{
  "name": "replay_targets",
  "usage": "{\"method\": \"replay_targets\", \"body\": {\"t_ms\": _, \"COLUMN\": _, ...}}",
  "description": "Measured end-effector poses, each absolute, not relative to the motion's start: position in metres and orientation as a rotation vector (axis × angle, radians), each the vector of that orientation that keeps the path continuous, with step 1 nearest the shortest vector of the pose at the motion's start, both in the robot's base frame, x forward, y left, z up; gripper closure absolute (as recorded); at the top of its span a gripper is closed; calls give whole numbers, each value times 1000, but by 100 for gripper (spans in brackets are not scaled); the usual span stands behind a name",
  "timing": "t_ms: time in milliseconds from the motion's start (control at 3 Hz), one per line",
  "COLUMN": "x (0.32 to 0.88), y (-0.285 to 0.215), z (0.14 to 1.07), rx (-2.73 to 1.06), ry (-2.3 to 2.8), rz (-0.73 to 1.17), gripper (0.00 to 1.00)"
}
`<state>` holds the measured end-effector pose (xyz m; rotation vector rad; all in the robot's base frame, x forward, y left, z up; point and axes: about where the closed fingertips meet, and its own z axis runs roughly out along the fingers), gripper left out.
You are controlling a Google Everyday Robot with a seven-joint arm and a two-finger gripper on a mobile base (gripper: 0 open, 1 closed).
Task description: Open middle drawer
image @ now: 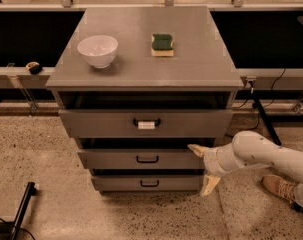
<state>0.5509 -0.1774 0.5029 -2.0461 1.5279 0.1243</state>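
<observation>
The grey cabinet [141, 69] has three drawers. The middle drawer [116, 160] is the second one, a low grey front with a small black loop handle [147, 159]. It stands slightly out, like the other two. My gripper [204, 166] is at the middle drawer's right end, open, with one finger [197, 149] by the drawer's upper right corner and the other finger [209, 185] lower, beside the bottom drawer. It holds nothing. The white arm [261, 156] comes in from the right.
The top drawer [101, 124] has a white tag on its handle [146, 124]. The bottom drawer [116, 184] is narrower. A white bowl [97, 50] and a green-and-yellow sponge [162, 44] sit on the cabinet top. A shoe [281, 188] is on the floor at right.
</observation>
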Motion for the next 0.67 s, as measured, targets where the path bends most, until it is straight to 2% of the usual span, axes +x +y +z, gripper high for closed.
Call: {"method": "replay_targets", "body": {"t_ms": 667, "x": 595, "y": -184, "z": 480, "rx": -1981, "ry": 1636, "rz": 28, "gripper": 0}}
